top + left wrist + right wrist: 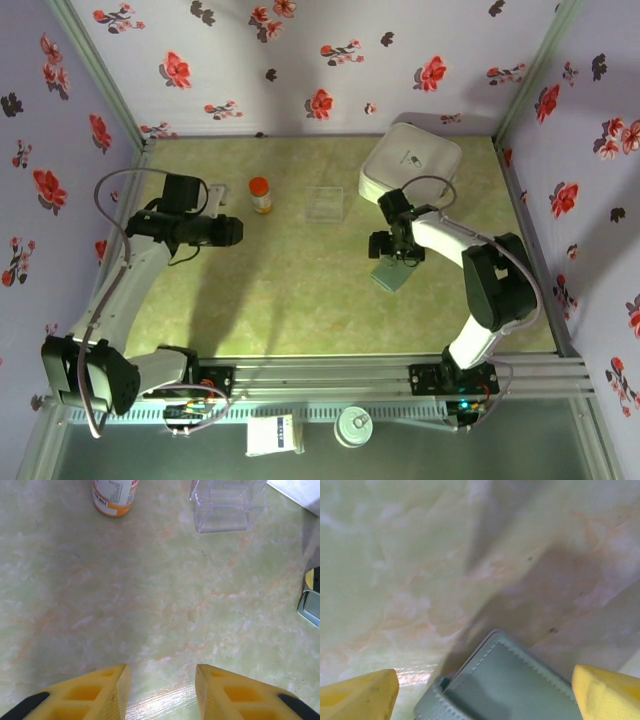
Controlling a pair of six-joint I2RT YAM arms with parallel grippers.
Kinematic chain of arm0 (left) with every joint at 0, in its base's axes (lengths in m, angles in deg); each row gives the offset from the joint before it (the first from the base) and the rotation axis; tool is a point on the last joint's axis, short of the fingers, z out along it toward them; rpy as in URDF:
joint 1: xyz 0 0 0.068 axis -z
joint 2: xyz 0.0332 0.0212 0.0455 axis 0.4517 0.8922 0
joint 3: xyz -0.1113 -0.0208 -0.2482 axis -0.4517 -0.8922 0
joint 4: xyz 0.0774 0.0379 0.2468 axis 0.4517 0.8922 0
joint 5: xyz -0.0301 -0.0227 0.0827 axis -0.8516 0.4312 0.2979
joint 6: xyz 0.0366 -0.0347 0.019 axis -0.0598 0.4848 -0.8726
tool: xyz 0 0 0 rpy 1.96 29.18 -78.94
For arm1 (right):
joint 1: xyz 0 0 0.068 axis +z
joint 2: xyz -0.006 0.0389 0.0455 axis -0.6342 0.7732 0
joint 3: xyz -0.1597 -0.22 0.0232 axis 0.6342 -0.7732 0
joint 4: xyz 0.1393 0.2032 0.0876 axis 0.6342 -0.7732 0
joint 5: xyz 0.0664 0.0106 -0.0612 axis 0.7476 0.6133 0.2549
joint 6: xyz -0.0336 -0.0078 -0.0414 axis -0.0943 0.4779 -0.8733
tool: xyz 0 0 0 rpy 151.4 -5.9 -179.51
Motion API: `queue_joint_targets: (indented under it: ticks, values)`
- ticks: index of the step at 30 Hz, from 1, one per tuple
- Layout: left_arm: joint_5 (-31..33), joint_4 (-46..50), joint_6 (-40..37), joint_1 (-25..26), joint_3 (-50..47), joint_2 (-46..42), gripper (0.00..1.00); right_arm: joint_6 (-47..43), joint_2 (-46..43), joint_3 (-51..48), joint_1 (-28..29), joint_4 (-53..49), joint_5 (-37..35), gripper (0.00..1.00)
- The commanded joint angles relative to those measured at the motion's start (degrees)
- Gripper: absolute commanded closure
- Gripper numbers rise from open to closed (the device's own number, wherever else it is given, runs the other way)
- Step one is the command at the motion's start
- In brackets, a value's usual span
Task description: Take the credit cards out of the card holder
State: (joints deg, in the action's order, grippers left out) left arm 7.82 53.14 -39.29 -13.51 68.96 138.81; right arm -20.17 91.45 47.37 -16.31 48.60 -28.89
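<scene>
Top external camera first: the small flat grey-blue card holder (391,278) lies on the pale green marbled table (300,290), right of centre and toward the near edge; the right gripper (392,257) hangs directly over its far end, pointing down; just beyond that arm sits the large white rounded case (410,160) in the far right corner. A small clear plastic box (324,203) stands near the middle of the far half, and an orange bottle with a white label (261,194) stands upright to its left, the two well apart; the left gripper (232,232) hovers on the left side, near the bottle and well away from the holder.

From the right wrist, the right gripper (482,695) is spread wide, its yellow fingertips (360,695) at either lower corner; the card holder (505,685), with its stitched edge, lies between them; whether either pad touches it I cannot tell.

From the left wrist, the left gripper (160,690) is parted with nothing between its yellow fingers (100,695), only bare table (150,605); ahead of it stand the bottle (114,497) and the clear box (227,505), a corner of the white case (300,490) shows at upper right, and an edge of the card holder (311,607) shows at the right border.
</scene>
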Motion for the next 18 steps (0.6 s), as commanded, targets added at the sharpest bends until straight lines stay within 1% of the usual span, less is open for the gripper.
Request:
queue_joint_targets:
  ticks: [1, 6, 10, 13, 18]
  values:
    - [-0.2, 0.3, -1.7, -0.5, -0.4, -2.0, 0.6, -0.9, -2.3, -2.2, -0.6, 0.8, 2.5, 0.07]
    - [-0.1, 0.2, -1.6, -0.6, -0.4, -2.2, 0.59, 0.7, -3.6, -4.0, -0.6, -0.7, 5.6, 0.03]
    - [-0.4, 0.3, -1.8, -0.7, -0.5, -2.2, 0.59, 3.2, -6.7, -6.0, 0.1, -1.9, 6.6, 0.01]
    - [-0.7, 0.2, -1.6, -0.6, -0.6, -2.1, 0.58, 5.4, -8.9, -7.6, 1.7, -2.9, 7.8, 0.01]
    - [-1.5, 0.0, -1.3, -0.7, -0.6, -1.9, 0.58, 9.2, -10.5, -8.9, 7.0, -4.2, 7.9, 0.01]
